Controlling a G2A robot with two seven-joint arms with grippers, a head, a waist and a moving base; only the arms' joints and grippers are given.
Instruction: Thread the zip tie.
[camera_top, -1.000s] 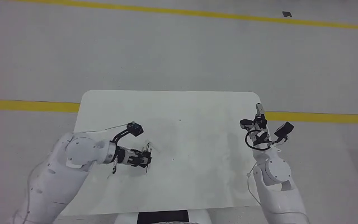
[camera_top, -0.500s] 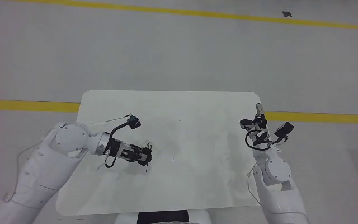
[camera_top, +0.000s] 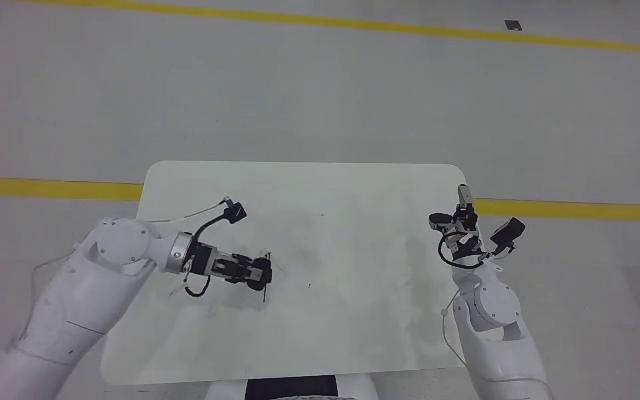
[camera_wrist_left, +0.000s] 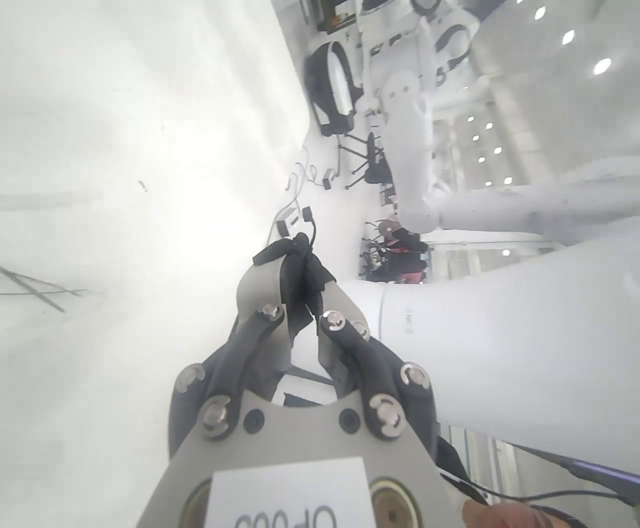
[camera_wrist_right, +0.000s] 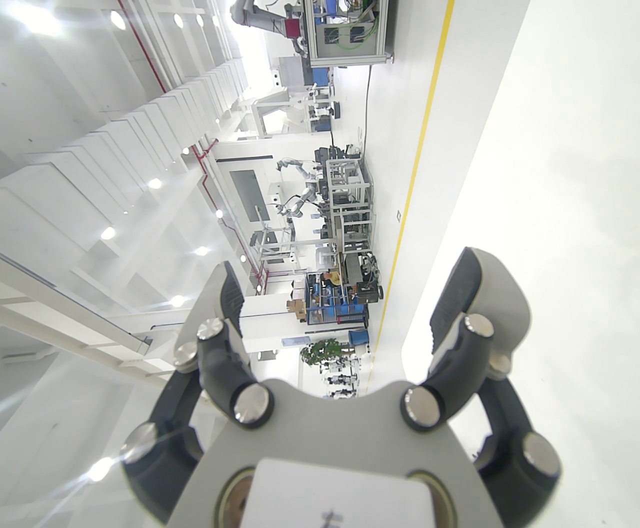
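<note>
- The left arm (camera_top: 110, 268) comes in from the left side of the tabletop (camera_top: 350, 190), its forearm lying low and pointing toward the middle.
- The left pincer (camera_wrist_left: 295, 260) has its two fingers pressed together at the tips.
- The right arm (camera_top: 492, 315) stands at the tabletop's right edge, wrist raised and pointing away from the robot.
- The right pincer (camera_wrist_right: 350, 285) is spread wide, its dark ribbed pads (camera_wrist_right: 447, 295) well apart.
</note>
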